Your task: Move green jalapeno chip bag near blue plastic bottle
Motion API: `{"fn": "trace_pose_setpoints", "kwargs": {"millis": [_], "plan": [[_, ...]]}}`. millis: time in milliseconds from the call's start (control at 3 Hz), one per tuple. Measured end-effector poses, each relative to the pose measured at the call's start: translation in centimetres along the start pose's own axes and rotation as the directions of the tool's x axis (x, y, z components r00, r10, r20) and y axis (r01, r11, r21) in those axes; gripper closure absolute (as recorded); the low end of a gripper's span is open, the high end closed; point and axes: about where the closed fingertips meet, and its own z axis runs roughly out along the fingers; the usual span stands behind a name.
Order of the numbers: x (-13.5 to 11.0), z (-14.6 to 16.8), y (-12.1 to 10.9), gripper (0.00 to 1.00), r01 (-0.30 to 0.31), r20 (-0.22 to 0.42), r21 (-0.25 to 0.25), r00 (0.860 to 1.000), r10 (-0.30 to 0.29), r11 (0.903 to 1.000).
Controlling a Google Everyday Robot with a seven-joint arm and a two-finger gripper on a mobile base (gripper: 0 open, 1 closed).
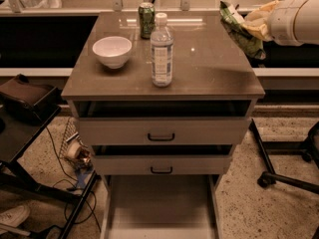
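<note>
The green jalapeno chip bag, crumpled shiny green foil, hangs above the right edge of the cabinet top, at my gripper. The gripper's pale fingers are opening at the bag's right side, with the white arm reaching in from the right. The blue plastic bottle, clear with a white cap and pale label, stands upright near the middle of the cabinet top, well to the left of the bag.
A white bowl sits left of the bottle. A green can stands at the back behind the bottle. Two drawers below are slightly open. A chair base is on the floor at right.
</note>
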Motion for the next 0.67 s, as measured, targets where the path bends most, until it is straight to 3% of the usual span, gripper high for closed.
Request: {"fn": "trace_pose_setpoints", "kwargs": {"millis": [333,667], "plan": [[-0.15,0.13,0.12,0.12,0.001,0.002,-0.003,1.000,-0.001,1.0000],[-0.27,0.24,0.22,0.00,0.002,0.004,-0.005,1.000,-0.002,1.0000]]}}
